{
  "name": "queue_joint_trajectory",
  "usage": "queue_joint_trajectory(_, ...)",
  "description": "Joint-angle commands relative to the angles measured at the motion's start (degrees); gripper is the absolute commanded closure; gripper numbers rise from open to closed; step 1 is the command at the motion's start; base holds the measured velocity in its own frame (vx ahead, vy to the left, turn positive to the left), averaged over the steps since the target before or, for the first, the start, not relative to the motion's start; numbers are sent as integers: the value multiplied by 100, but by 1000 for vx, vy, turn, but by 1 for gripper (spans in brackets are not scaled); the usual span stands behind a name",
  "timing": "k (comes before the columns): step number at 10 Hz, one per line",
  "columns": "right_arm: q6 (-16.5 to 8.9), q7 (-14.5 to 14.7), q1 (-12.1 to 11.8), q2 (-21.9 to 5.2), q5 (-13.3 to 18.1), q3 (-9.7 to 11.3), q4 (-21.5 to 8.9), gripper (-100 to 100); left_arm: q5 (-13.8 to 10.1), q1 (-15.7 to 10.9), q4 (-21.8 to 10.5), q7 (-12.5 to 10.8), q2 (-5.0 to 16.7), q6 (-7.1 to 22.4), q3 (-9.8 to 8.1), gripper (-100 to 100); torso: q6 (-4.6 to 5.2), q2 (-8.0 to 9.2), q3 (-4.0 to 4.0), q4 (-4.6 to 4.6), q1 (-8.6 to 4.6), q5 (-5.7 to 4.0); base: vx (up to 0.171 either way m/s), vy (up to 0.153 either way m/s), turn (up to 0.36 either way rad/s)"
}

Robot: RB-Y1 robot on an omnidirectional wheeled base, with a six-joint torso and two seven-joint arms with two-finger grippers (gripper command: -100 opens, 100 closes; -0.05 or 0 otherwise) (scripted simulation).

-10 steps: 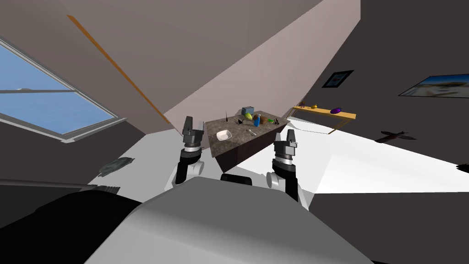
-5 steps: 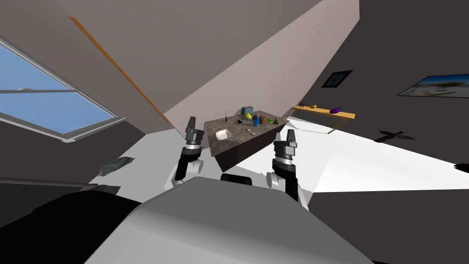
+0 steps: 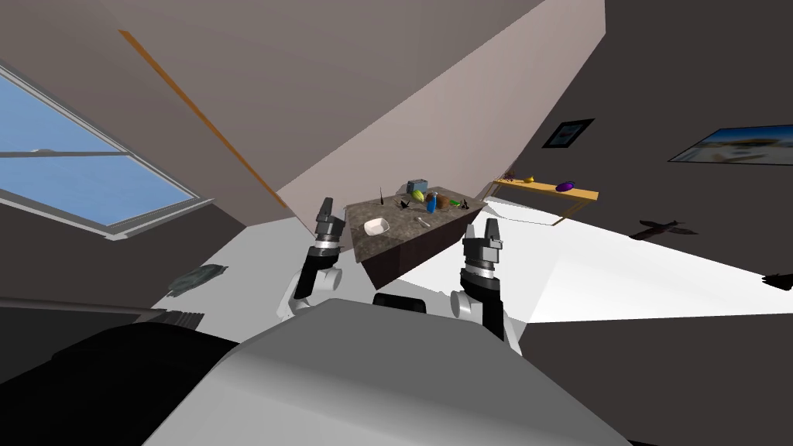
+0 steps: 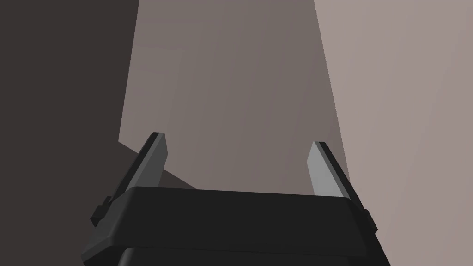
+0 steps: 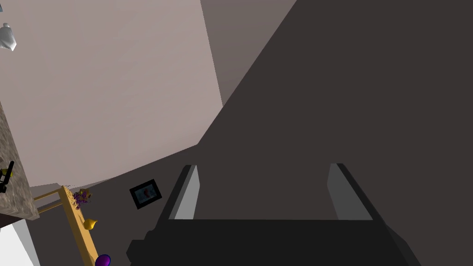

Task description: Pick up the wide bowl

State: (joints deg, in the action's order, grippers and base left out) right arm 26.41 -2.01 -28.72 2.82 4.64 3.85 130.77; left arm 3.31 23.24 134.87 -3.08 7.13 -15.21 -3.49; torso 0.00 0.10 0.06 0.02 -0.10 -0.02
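A speckled stone-topped counter (image 3: 409, 229) was seen ahead, with both arms raised before it. The left gripper (image 3: 325, 207) was held by its near corner and the right gripper (image 3: 481, 228) off its other side. Both pairs of blade-like fingers were spread wide and empty. The wide bowl (image 3: 376, 226), white and shallow, was set on the counter near the left gripper.

Looks like a room in somebody's house, kitchen-ish I'd say. There's a stone-topped counter (image 3: 399, 232) cluttered with a white bowl (image 3: 376, 226), a blue bottle (image 3: 430, 206), some fruit (image 3: 419, 197) and a spoon (image 3: 423, 223). Off to the side is a wooden shelf (image 3: 585, 193) with a purple fruit (image 3: 567, 186) on it. Add a small framed picture (image 3: 569, 133) and a bigger picture (image 3: 736, 145) on the dark wall, plus a big window (image 3: 70, 166) showing blue sky.
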Motion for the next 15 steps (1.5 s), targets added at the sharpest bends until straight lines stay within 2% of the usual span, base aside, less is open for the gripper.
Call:
queue_joint_trajectory(1,0,0,0,0,0,0,0,0,-21,-45,-12,-18,2,246,-30,-100,0,0,0,0,0,0,-23,-26,0)
queue_joint_trajectory(2,0,0,0,0,0,0,0,0,-79,-106,-44,-68,11,445,-111,-100,0,-2,-1,0,1,0,-22,-28,-5)
queue_joint_trajectory(3,0,0,0,0,0,0,0,0,-79,-106,-44,-68,11,567,-111,-100,0,-2,-1,0,1,0,-21,-26,-2)
queue_joint_trajectory(4,0,0,0,0,0,0,0,0,-139,-169,-75,-120,17,743,-194,-100,0,-2,-1,0,1,0,-25,-35,-4)
queue_joint_trajectory(5,0,0,0,0,0,0,0,0,-139,-169,-75,-120,17,889,-194,-100,0,-1,-1,0,-2,-1,-23,-29,0)
queue_joint_trajectory(10,0,0,0,0,0,0,0,0,-333,-363,-177,-283,34,1757,-438,-100,0,-2,-1,0,-1,-1,-23,-32,0)
queue_joint_trajectory(15,0,0,0,0,0,0,0,0,-477,-492,-261,-391,61,2566,-584,-100,0,-8,-4,-1,-2,-1,-9,-32,6)
